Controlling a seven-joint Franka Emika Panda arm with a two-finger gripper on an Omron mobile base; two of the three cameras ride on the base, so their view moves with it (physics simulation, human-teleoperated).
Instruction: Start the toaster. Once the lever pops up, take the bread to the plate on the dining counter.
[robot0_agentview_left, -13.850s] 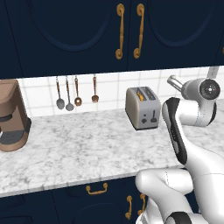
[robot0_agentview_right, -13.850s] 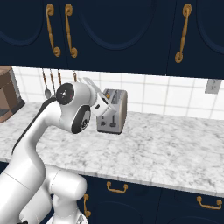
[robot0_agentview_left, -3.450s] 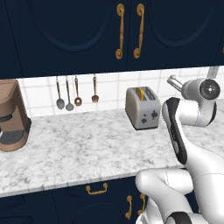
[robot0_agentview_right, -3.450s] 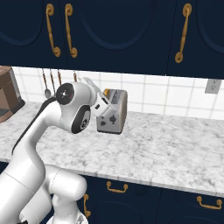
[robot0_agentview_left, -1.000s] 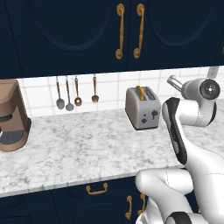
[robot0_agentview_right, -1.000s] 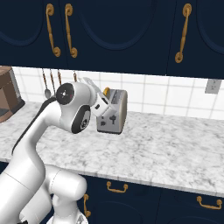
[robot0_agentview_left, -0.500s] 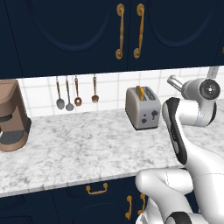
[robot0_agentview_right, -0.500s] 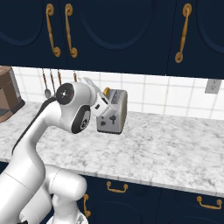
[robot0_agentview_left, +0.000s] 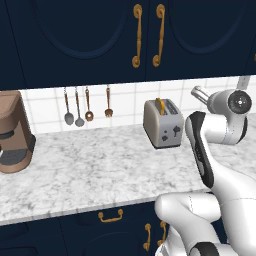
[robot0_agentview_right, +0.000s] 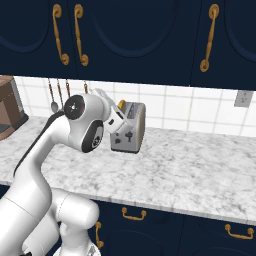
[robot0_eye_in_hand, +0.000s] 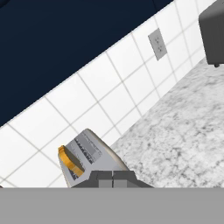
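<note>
**Waiting at the toaster**

Hovering just above the small boxy grey-silver toaster on the marble worktop, gripper clenched on nothing. Showing the tan, golden-crusted bread slice poking up from one slot. Likely handling light, stiff, crumbly; pinching gently across its flat faces near the exposed top edge.

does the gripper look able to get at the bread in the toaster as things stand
Probably not yet. The gripper is shut, so it must open first. Otherwise the way looks free: the bread sticks up out of the toaster with nothing over it, and the hand is close by.
</note>
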